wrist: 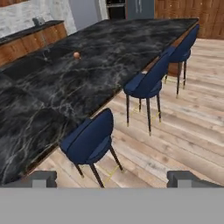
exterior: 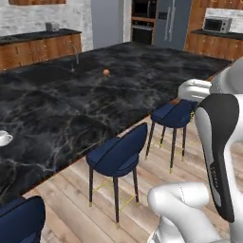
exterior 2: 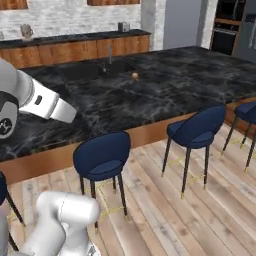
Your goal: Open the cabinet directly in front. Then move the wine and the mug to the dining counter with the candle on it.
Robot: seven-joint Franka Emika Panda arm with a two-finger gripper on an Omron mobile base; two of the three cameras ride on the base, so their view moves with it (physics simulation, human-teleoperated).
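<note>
Gripper (wrist: 111, 178) hangs wide open, holding nothing — over the wood floor beside the black white-veined marble dining counter (exterior: 71, 109).

Navy blue round-backed stools (wrist: 89, 142) stand in a row along the counter's brown near edge, open plank floor (wrist: 183, 131) on their outer side. Small orange round object (exterior: 106, 72) sits mid-counter near the faucet (exterior: 76, 54); a white cup (exterior: 4, 138) sits on the counter at the left edge of the left base view — could be the mug, cannot tell.

We see white cup (exterior: 4, 138) cut by left edge, small orange obj (exterior: 106, 72) too small to tell, nearest stool (exterior: 21, 220) partly cropped.
</note>
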